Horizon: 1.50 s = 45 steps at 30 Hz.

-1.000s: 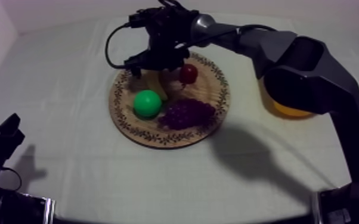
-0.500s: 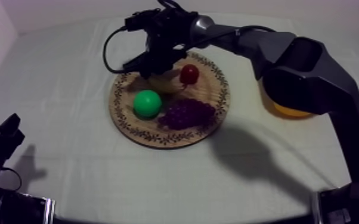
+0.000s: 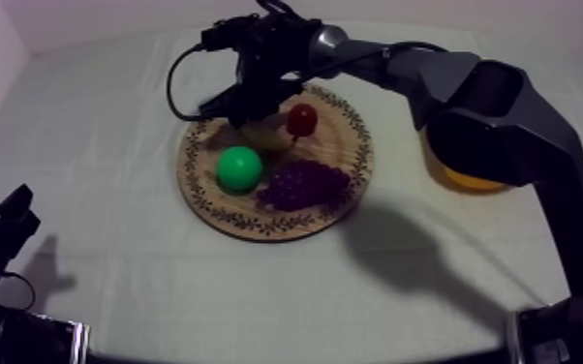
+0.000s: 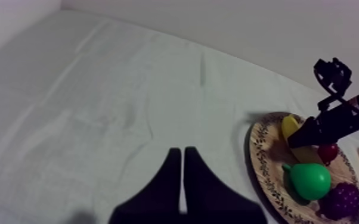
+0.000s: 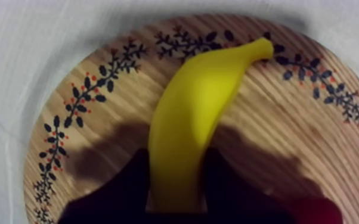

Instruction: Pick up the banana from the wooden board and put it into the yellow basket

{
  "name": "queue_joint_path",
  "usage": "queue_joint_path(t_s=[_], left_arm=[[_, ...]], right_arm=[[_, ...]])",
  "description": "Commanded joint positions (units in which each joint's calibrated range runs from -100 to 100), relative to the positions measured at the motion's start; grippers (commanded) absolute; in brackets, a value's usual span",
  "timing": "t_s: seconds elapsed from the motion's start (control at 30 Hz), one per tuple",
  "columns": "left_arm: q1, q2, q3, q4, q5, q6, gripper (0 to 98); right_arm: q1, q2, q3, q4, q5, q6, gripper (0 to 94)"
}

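Note:
The yellow banana [image 5: 200,119] lies on the round wooden board [image 5: 98,119] with the patterned rim. My right gripper [image 5: 176,161] is shut on it, one black finger [image 5: 131,179] pressed to each side of its lower half. From above, the right gripper [image 3: 247,114] sits at the far left part of the board [image 3: 349,145], over the banana [image 3: 264,133]. The yellow basket [image 3: 470,176] stands to the right of the board, largely hidden behind the right arm. My left gripper [image 4: 182,173] is shut on nothing, low at the near left [image 3: 5,225].
A green pear [image 3: 239,167], a bunch of purple grapes [image 3: 302,184] and a small red fruit [image 3: 302,119] share the board, the red fruit close beside the gripped banana. Open cloth lies to the left of the board and in front of it.
My right gripper's fingers have closed from wide apart onto the banana. The banana has shifted a little on the board. The left arm has not moved.

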Motion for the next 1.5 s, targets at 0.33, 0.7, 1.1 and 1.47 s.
queue_joint_path(t_s=[0.33, 0.7, 1.1, 1.47], left_arm=[[0.0, 0.0, 0.0, -0.02, 0.0, 0.0, 0.1], [0.0, 0.0, 0.0, -0.02, 0.0, 0.0, 0.1], [0.0, 0.0, 0.0, -0.02, 0.0, 0.0, 0.1], [0.0, 0.0, 0.0, -0.02, 0.0, 0.0, 0.1]], right_arm=[[1.1, -9.6, 3.3, 0.1, 0.8, -0.4, 17.3], [5.0, -25.9, 12.1, 2.4, -0.3, -0.7, 17.7], [16.7, -44.9, 25.7, 3.4, -0.7, 3.1, 17.4], [27.7, -61.5, 47.8, 4.5, -7.1, 6.0, 16.9]])
